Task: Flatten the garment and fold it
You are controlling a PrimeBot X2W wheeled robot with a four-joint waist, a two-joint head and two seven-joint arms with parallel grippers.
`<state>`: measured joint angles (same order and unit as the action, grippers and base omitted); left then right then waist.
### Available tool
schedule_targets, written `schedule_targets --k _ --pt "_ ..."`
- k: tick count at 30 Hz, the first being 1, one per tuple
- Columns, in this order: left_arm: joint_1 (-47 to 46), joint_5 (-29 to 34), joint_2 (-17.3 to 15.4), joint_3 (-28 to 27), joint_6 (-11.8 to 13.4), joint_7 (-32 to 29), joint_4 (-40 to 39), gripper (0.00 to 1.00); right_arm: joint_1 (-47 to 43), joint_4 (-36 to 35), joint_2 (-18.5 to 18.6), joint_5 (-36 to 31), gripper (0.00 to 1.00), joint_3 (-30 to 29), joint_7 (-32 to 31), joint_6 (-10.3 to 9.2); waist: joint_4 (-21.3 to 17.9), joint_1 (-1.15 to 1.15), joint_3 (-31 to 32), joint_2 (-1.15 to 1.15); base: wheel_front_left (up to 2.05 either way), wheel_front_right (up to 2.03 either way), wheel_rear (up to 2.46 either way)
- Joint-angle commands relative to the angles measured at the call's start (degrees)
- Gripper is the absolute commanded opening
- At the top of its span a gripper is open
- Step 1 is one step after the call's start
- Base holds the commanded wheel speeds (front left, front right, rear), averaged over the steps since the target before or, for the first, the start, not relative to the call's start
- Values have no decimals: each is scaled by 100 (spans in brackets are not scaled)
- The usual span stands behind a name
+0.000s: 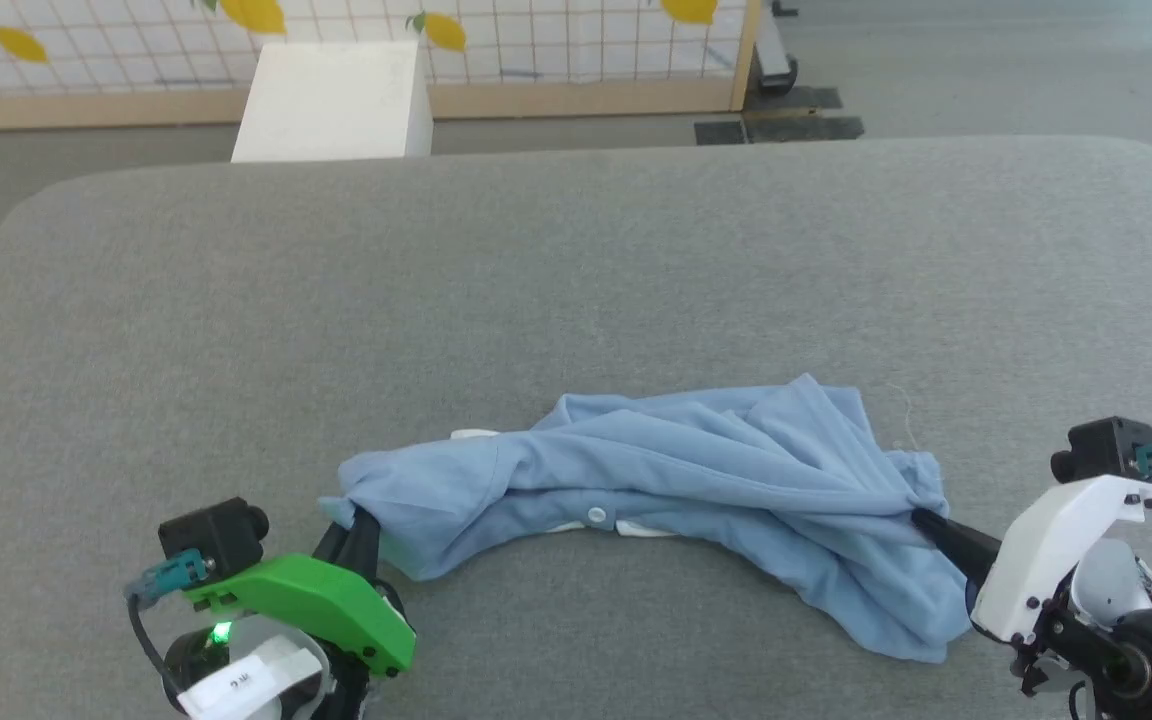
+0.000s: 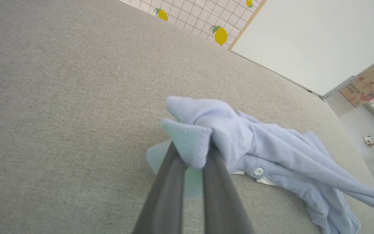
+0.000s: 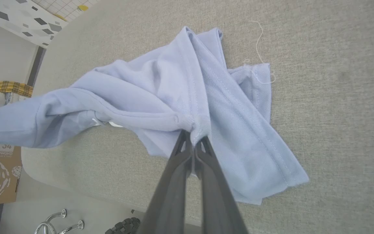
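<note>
Currently the garment lies bunched in a long, rope-like band on the grey padded surface, near the edge closest to the robot, with its middle resting on the padding.

- Left gripper: fingers nearly shut on a thin pinch of cloth at the shirt's left end. The wrist view shows only a little cloth pinched.
- Right gripper: fingers pressed together on a seamed fold at the right end, with a flap hanging loose below the grip.
- A white button and a strip of white collar peek out mid-band. Which corners are held cannot be told.

Risks, as judged:
- Pulling the ends apart may tighten the twist instead of spreading the cloth, since both pinches take only a little cloth.
- The soft knit could slip from the left pinch under tension, dropping that end.
- The loose flap by the right grip sits close to the near edge and might drag over it.
- A stray thread beside the right end could snag.
</note>
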<state>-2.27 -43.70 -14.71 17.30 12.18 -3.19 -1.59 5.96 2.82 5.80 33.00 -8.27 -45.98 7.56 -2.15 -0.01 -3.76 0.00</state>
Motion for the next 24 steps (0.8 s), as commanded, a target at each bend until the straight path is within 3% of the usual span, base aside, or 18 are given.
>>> schedule_targets --k 1,5,11,18,24 --pt "-67 -65 -27 -48 -69 18 22 0 94 -94 -15 48 0 -5 -57 -8 -109 1 131 0 0 0 0" --pt "-518 -318 -76 -207 -368 -27 -11 0 622 -237 59 150 0 60 -278 -8 -108 1 167 0 0 0 0" --pt "-1875 -344 -437 -374 -741 -320 126 0 1946 -256 415 158 0 62 -719 -8 -15 1 161 0 0 0 0" --pt "-3989 -203 -590 -377 -1058 -609 684 0 3658 -97 675 -84 0 -135 -1116 -8 119 1 115 0 0 0 0" --pt "-5416 48 -729 -315 -1216 -762 1257 0 4578 86 717 -274 0 -206 -1269 -8 87 1 91 0 0 0 0"
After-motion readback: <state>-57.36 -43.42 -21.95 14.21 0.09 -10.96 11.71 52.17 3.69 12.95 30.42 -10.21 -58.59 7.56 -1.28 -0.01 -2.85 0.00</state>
